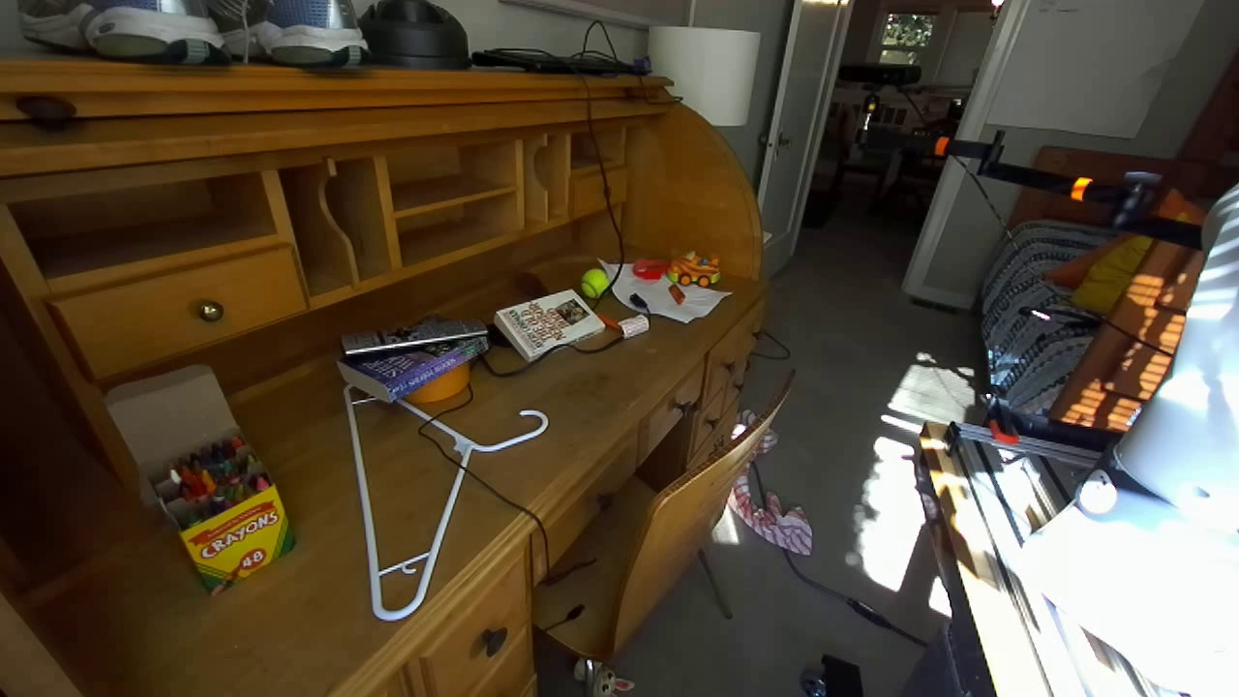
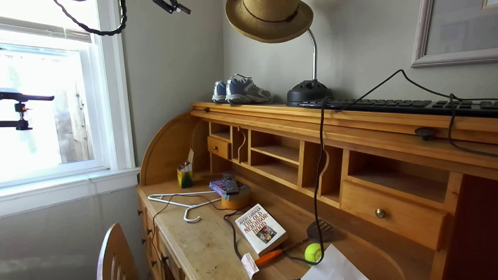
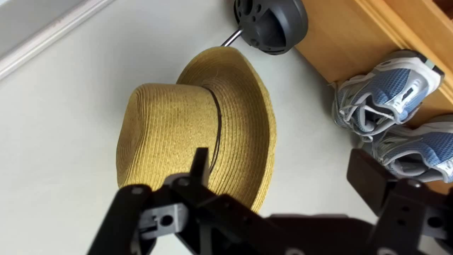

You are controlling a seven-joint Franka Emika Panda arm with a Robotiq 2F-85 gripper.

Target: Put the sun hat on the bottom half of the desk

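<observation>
The sun hat [image 2: 268,21] is tan woven straw with a dark band. It rests on the upper end of a chrome lamp neck, high above the desk top. It also shows in the wrist view [image 3: 173,120], crown toward the left. My gripper [image 3: 283,173] is open and empty. In the wrist view its left finger overlaps the hat and its right finger lies beyond the brim; contact cannot be told. One black piece of the arm shows at the top edge of an exterior view, left of the hat. The desk's lower writing surface [image 1: 590,392] also shows in an exterior view [image 2: 202,249].
The lamp's black base [image 2: 309,92], sneakers [image 2: 243,91] and a keyboard [image 2: 393,105] stand on the desk's top shelf. A white hanger [image 1: 465,450], crayon box [image 1: 237,542], books [image 1: 549,324], tennis ball [image 1: 594,283] and cable lie on the writing surface. A chair [image 1: 668,532] stands in front.
</observation>
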